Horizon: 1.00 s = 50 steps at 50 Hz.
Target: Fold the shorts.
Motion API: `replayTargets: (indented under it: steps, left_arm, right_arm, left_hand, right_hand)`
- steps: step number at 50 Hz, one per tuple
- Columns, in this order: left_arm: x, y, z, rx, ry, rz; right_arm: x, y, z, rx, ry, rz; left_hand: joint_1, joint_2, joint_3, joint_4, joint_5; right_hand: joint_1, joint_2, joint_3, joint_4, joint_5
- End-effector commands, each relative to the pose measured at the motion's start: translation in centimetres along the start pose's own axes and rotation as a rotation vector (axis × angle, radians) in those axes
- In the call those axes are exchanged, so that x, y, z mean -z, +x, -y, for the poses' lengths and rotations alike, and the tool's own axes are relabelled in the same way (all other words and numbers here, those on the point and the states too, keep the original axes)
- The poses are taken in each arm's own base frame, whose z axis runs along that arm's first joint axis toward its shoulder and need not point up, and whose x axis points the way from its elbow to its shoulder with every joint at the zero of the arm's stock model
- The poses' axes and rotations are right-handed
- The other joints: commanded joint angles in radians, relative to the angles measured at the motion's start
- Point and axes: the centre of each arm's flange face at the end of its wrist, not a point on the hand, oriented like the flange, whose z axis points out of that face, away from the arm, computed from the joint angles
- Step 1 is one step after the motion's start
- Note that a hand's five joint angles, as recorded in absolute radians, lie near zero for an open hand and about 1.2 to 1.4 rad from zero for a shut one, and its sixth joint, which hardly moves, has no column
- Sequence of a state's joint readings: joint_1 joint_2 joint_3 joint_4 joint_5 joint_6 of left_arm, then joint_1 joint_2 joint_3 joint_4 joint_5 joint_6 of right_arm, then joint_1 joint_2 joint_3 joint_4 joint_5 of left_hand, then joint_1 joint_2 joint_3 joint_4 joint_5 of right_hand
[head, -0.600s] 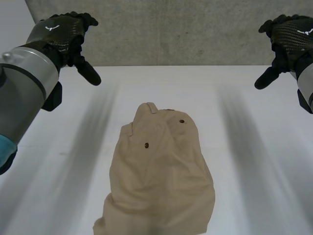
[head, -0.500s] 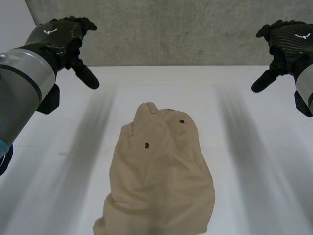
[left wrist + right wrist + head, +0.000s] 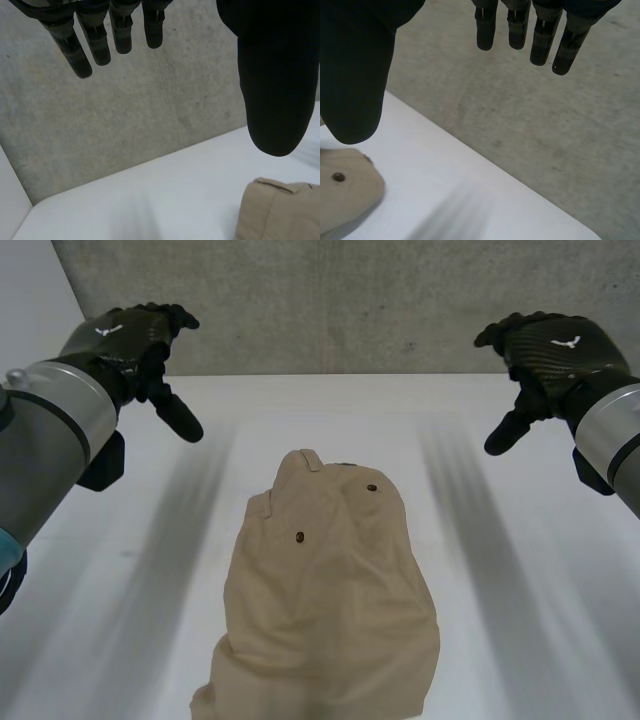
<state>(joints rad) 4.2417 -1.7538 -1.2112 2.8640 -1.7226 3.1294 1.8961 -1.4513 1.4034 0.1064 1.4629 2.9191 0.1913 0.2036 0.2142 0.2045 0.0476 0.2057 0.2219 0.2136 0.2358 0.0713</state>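
Hovering fingers: the left hand (image 3: 125, 335), upper left of the head frame, keeps its fingers (image 3: 72, 50) straight and spread, thumb (image 3: 272, 100) held apart, grasping nothing; the right hand (image 3: 550, 345), upper right, is released likewise, its own fingers (image 3: 566, 50) straight and empty.
Hands to cloth: both hang above the bench (image 3: 520, 620), well apart from the shorts (image 3: 330, 600), one to each side of the far end.
Shorts: tan, lower centre of the head frame and running off its bottom edge; rumpled into a long heap, narrow end toward the wall (image 3: 350, 300), two dark buttons (image 3: 300, 537) showing on top.
Bench: white and bare around the cloth.
Handling: probably light, soft and limp; it should sag when lifted and may slide on the smooth bench. Not fragile. Seams and buttoned flaps look thicker and ought to give a firmer hold.
Where to take hold: likely the two sides of the far narrow end, one hand each, pinching through a doubled edge rather than a single loose layer.
Stage: no neat fold yet; the heap seems to need flattening first.
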Motion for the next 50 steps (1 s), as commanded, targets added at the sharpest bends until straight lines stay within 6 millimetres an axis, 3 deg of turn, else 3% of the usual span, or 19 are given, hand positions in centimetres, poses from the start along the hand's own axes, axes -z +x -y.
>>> replayTargets:
  steps: [1,9,16,24,30,31,35,41,46,47,50]
  left_arm:
    - [-1.7,0.8,-3.0,-0.025,-0.067,-0.029]
    - [-6.5,2.2,-10.9,-0.094,-0.205,-0.110]
    - [-9.1,3.6,-15.2,-0.192,-0.225,-0.150]
    - [-10.7,5.5,-17.9,-0.207,-0.185,-0.196]
    - [-11.6,6.5,-18.8,-0.198,-0.157,-0.254]
    - [-11.8,6.6,-18.7,-0.196,-0.151,-0.265]
    - [-12.1,6.6,-18.4,-0.188,-0.134,-0.270]
    - [-12.9,5.1,-16.0,-0.191,-0.052,-0.130]
    - [-13.5,0.8,-8.4,-0.169,0.156,0.098]
    - [-13.3,-0.4,-5.7,-0.156,0.237,0.144]
    - [-12.6,-1.4,-1.6,-0.131,0.369,0.174]
  right_arm:
    - [0.2,-0.7,-0.4,0.073,-0.004,0.072]
    - [0.5,-1.1,-1.5,0.205,-0.040,0.084]
    - [0.5,-1.1,-1.9,0.225,-0.052,0.089]
    - [0.6,-1.3,-2.4,0.224,-0.065,0.097]
    - [0.7,-1.4,-3.0,0.224,-0.088,0.102]
    - [0.7,-1.4,-3.1,0.225,-0.088,0.102]
    - [0.7,-1.4,-3.0,0.237,-0.083,0.100]
    - [0.7,-1.4,-3.0,0.243,-0.082,0.100]
    - [0.6,-1.4,-3.1,0.243,-0.084,0.102]
    - [0.6,-1.4,-3.2,0.242,-0.087,0.102]
    - [0.5,-1.4,-3.3,0.241,-0.093,0.102]
  left_hand:
    - [0.008,-0.005,-0.015,-0.006,-0.023]
    - [0.043,0.030,0.020,0.029,0.012]
    - [0.099,0.086,0.076,0.085,0.068]
    - [0.248,0.236,0.225,0.235,0.217]
    - [0.632,0.620,0.609,0.619,0.601]
    - [0.822,0.810,0.799,0.809,0.791]
    - [1.204,1.192,1.182,1.191,1.174]
    - [1.205,1.193,1.182,1.192,1.174]
    - [1.205,1.193,1.182,1.192,1.174]
    - [1.205,1.193,1.182,1.192,1.174]
    - [1.205,1.193,1.182,1.192,1.174]
  right_hand:
    - [-0.031,-0.047,-0.039,-0.061,-0.071]
    - [-0.031,-0.047,-0.039,-0.061,-0.071]
    - [-0.031,-0.047,-0.039,-0.061,-0.071]
    - [-0.031,-0.047,-0.039,-0.061,-0.071]
    - [-0.031,-0.047,-0.039,-0.061,-0.071]
    - [-0.031,-0.047,-0.039,-0.061,-0.071]
    - [-0.031,-0.047,-0.039,-0.061,-0.071]
    - [-0.031,-0.047,-0.039,-0.061,-0.071]
    - [-0.031,-0.047,-0.039,-0.061,-0.071]
    - [-0.031,-0.047,-0.039,-0.061,-0.071]
    - [-0.031,-0.047,-0.039,-0.061,-0.071]
